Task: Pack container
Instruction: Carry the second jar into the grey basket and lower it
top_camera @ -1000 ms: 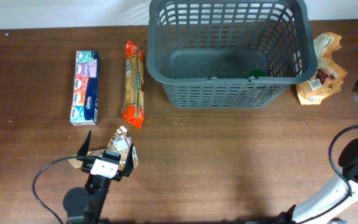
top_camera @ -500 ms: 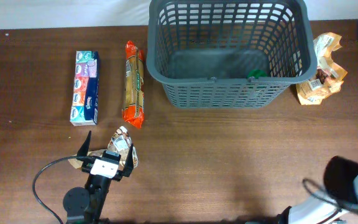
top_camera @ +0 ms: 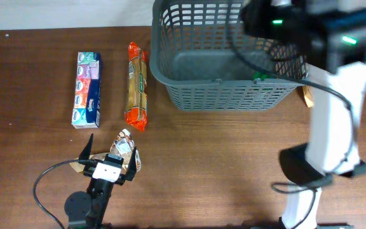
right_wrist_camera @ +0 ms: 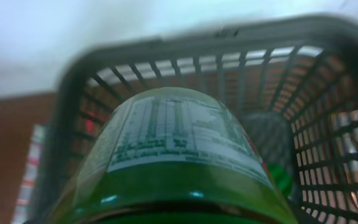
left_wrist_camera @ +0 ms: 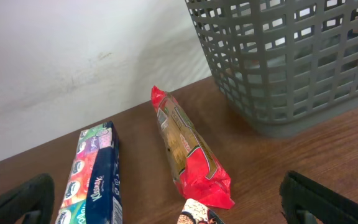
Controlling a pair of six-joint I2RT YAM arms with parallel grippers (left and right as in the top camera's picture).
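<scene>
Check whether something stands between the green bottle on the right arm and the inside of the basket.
Nothing visible does. The green bottle hangs above the container, whose top is open. A small green item lies on its base by the near wall. The bottle hides part of the base.

We see one container (top_camera: 234,95): a big dark grey plastic basket, rectangular with rounded corners, lattice-slotted walls and a solid base. It stands upright, mouth up, at the far edge of the table (top_camera: 234,159), right of centre, long side parallel to that edge. Its far right corner is hidden in the overhead view. In the left wrist view only its left near corner (left_wrist_camera: 278,62) shows. A small green item (top_camera: 259,77) lies inside against the near wall, right of its middle.
</scene>
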